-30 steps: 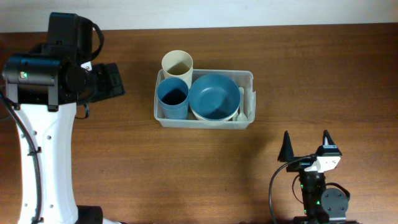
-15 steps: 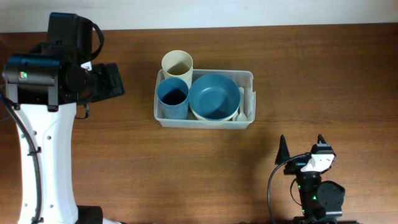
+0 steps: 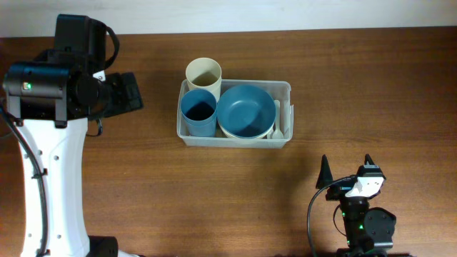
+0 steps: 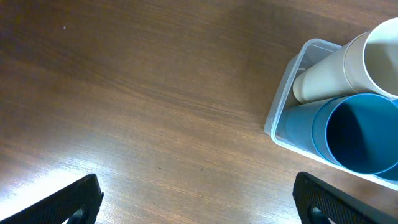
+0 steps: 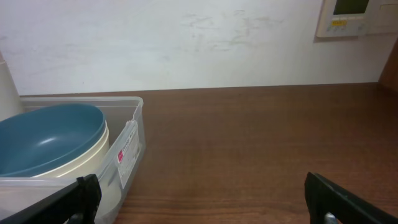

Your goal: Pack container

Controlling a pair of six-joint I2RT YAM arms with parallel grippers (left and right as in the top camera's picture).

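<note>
clear container (image 3: 234,138), upright, long axis left-right across table (image 3: 371,86)

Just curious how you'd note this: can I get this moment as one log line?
container: blue cup, cream cup, blue bowl stacked in cream bowl inside | left hand: open, empty | right hand: open, empty

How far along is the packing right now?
Done: the container holds a cream cup, a blue cup and a blue bowl nested in a cream bowl. In hand: nothing; the left gripper and right gripper are both open, apart from the container. Left: no loose dishes show on the table, so packing looks finished or nearly so.
</note>
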